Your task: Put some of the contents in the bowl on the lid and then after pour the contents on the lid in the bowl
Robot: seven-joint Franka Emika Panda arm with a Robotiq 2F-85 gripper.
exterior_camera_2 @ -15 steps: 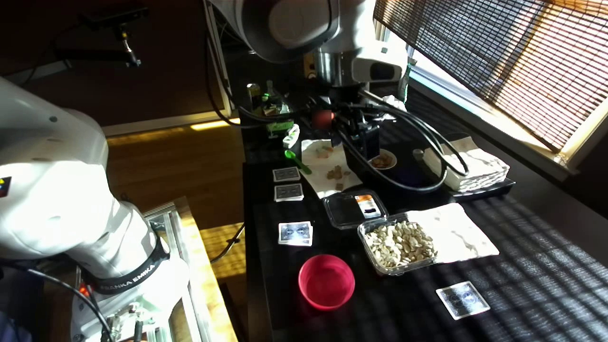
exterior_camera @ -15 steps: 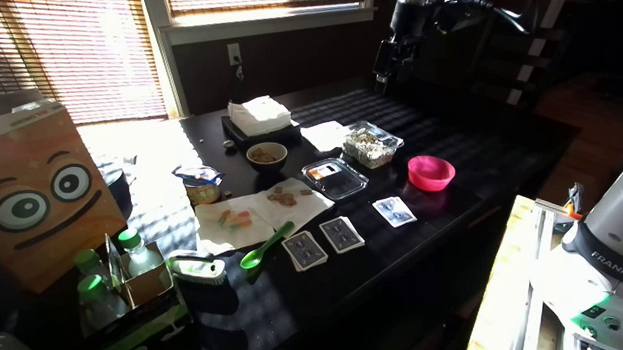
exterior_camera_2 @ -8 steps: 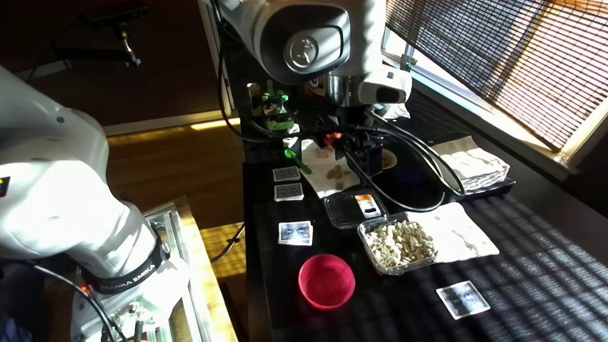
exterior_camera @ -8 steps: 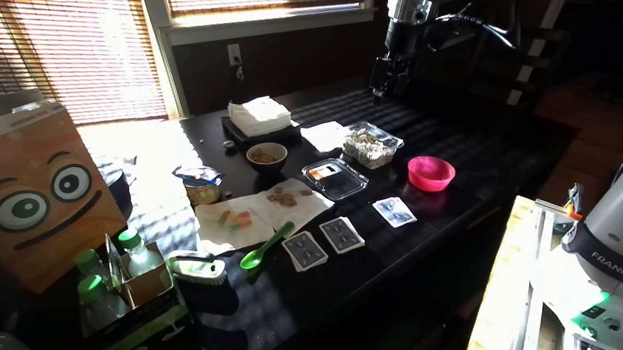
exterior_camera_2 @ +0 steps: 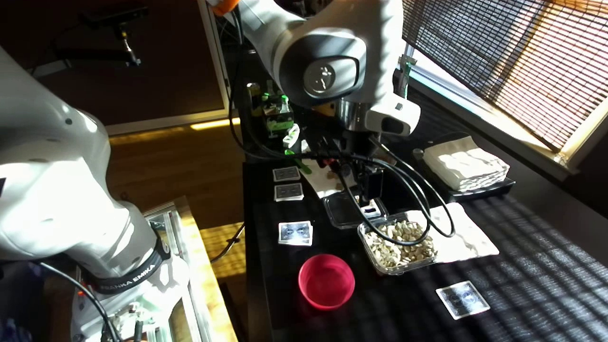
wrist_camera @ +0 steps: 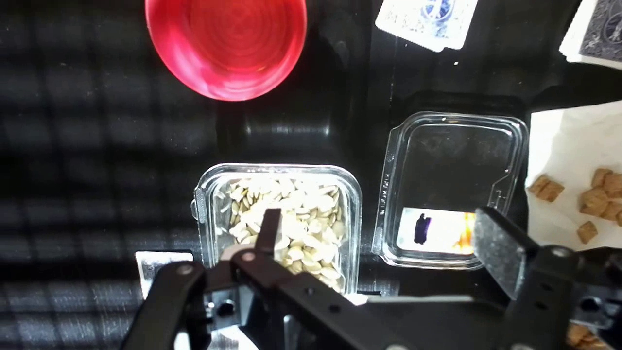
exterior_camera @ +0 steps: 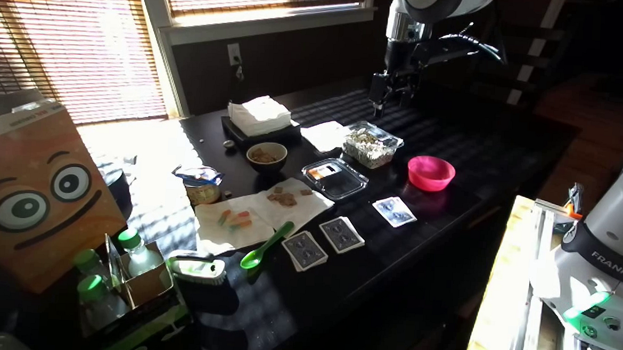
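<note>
The bowl is a clear plastic container (wrist_camera: 354,204); its rim also shows in both exterior views (exterior_camera: 396,141) (exterior_camera_2: 403,271). It is full of the contents, pale flat seeds (wrist_camera: 311,214). The lid (wrist_camera: 454,160) is a clear square tray with a white and orange label. It lies beside the container on the table and shows in both exterior views (exterior_camera: 343,184) (exterior_camera_2: 343,209). My gripper (wrist_camera: 379,231) is open and empty. In the wrist view one finger overlaps the seeds and the other overlaps the lid's label. In an exterior view the gripper (exterior_camera: 391,105) hangs above the table.
A pink bowl (wrist_camera: 233,48) and playing cards (exterior_camera: 395,211) lie near the container and lid. A napkin with brown squares (exterior_camera: 315,207) lies beside the lid. A napkin stack (exterior_camera: 258,116), a brown-filled bowl (exterior_camera: 266,156) and a green spoon (exterior_camera: 268,246) are also there.
The arm has come down, and the gripper has moved closer to the lid and container. The objects on the table have not moved.
</note>
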